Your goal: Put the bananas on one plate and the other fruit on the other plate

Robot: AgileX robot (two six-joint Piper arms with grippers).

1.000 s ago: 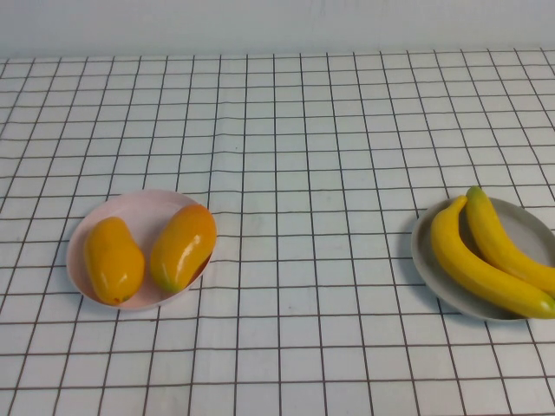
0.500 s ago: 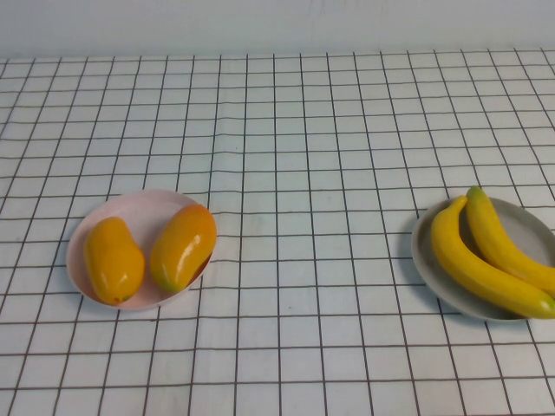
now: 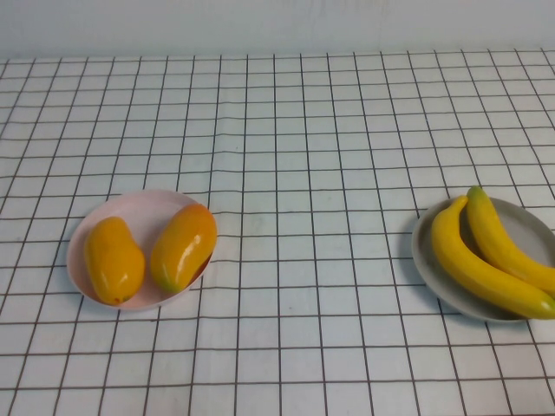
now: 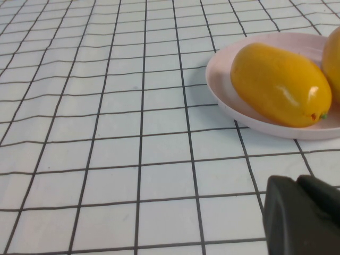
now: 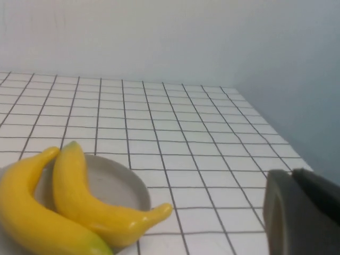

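Two bananas [image 3: 477,264] [image 3: 507,247] lie side by side on the grey plate [image 3: 529,217] at the right. Two orange-yellow oval fruits [image 3: 113,258] [image 3: 184,246] lie on the pale pink plate [image 3: 143,212] at the left. Neither gripper shows in the high view. In the left wrist view, my left gripper [image 4: 299,182] is shut and empty, low over the cloth, apart from the pink plate [image 4: 223,79] and its nearer fruit [image 4: 279,85]. In the right wrist view, my right gripper [image 5: 291,172] is shut and empty, off to the side of the grey plate [image 5: 119,180] with both bananas [image 5: 90,202] [image 5: 32,218].
A white cloth with a black grid [image 3: 295,173] covers the table. A pale wall [image 3: 277,26] runs along the far edge, and in the right wrist view a wall [image 5: 297,69] also stands close beside the table.
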